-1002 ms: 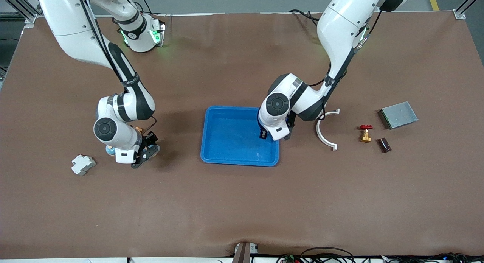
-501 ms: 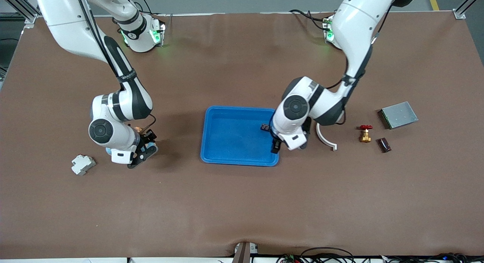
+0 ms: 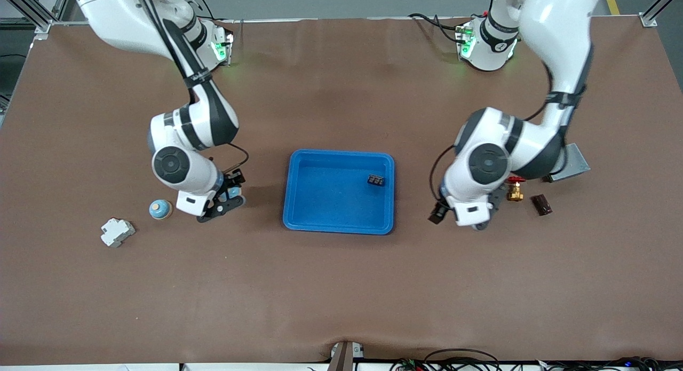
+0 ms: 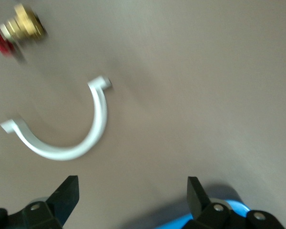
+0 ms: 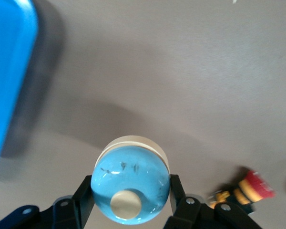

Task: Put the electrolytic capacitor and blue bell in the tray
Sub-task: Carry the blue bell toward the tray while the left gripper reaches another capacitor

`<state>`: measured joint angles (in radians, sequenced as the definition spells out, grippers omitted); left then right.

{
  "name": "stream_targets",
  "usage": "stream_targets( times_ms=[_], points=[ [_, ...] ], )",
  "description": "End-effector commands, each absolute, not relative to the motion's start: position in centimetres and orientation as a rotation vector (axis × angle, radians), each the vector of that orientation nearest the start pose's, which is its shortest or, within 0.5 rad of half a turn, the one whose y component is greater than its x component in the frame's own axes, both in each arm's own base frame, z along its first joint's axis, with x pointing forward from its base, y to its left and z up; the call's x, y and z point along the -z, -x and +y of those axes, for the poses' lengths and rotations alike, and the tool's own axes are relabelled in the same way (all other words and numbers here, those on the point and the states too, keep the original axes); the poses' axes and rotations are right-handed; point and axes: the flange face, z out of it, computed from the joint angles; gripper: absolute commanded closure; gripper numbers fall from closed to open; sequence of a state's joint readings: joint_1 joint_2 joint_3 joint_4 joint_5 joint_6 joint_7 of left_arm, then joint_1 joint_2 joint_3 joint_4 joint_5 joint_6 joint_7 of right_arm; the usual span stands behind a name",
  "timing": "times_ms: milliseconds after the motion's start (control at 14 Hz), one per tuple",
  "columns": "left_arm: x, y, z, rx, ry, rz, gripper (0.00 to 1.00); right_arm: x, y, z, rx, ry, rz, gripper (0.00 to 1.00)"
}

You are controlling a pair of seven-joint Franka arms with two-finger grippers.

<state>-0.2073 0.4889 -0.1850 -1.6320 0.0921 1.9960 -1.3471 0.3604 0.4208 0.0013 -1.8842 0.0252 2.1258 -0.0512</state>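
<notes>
arm shells: glossy white, rounded, with black joint bands
joint caps: round, dark grey discs
cables: thin black, running along both forearms
bases: green lights glowing
fingers: black, with small silver screws
marking: small white lettering on black band

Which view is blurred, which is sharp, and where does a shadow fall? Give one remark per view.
Left wrist view: smeared, with the brass valve and the white curved bracket soft-edged. Right wrist view: the blue bell in the right gripper is crisp, the tray edge is soft, and a broad shadow lies on the table. Front view: sharp throughout, evenly lit.
</notes>
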Motion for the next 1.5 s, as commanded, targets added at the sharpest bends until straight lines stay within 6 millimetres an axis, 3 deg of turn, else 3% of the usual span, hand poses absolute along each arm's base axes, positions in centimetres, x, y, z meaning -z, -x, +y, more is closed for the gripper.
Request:
stream_targets(
  times_ms=[0,215,358,573,716,859,1002,1289,1432],
  points=[
    [-33.5,-63.0,-17.7,-0.16,2.763,-1.237,0.0,-28.0,-54.8,26.1,-0.279,3.121,-0.457,0.84],
    [-31.7,-63.0,-13.7,-0.187,2.778,-1.044,0.03,-28.5,-52.8,31.3,-0.255,3.128,-0.317,0.84],
    [-30.1,-62.9,-11.1,-0.212,2.782,-0.935,0.05,-28.6,-51.9,33.2,-0.261,3.094,-0.266,0.84],
    [-27.9,-63.5,-4.6,-0.274,2.853,-0.784,0.07,-28.5,-51.0,35.2,-0.254,3.053,-0.219,0.84],
    [-25.7,-63.0,-1.8,-0.29,2.877,-0.762,0.1,-27.9,-50.0,37.3,-0.226,3.057,-0.183,0.84],
    [-23.8,-62.8,-1.1,-0.296,2.883,-0.76,0.14,-27.1,-49.7,38.6,-0.217,3.06,-0.164,0.84],
    [-23.5,-62.9,1.0,-0.259,2.855,-0.726,0.17,-26.4,-49.4,39.8,-0.221,3.064,-0.157,0.84],
    [-21.1,-62.0,0.8,-0.246,2.878,-0.65,0.22,-25.0,-49.5,40.7,-0.234,3.071,-0.165,0.84],
    [-20.9,-61.6,1.4,-0.235,2.862,-0.596,0.25,-24.3,-49.8,40.7,-0.24,3.077,-0.166,0.84]
  ],
)
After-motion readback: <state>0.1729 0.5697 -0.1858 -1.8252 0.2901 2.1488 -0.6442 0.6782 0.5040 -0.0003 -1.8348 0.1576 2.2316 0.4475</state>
